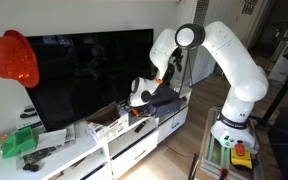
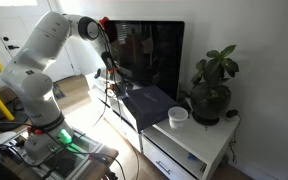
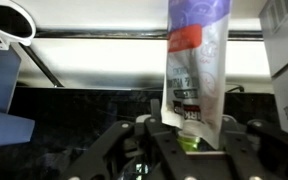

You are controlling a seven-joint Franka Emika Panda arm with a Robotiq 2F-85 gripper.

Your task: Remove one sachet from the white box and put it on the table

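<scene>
Left of the television (image 1: 89,75), a red cap-like shape (image 1: 14,58) hangs on the pale wall. Under the television runs the table (image 1: 142,142), with a green tray (image 1: 19,143) lying on the top below the screen's left corner and the white box (image 1: 106,127) below its middle. At the television's lower right corner the gripper (image 1: 142,94) hangs above the table. In the wrist view its jaws stand partly apart with the sachet (image 3: 194,70) upright between them. Whether the pads press on the sachet cannot be told. Right of the television the white arm (image 1: 229,60) rises from a metal frame. In an exterior view a dark box (image 2: 149,100), a white cup (image 2: 178,116) and a plant (image 2: 212,85) stand right of the screen.
</scene>
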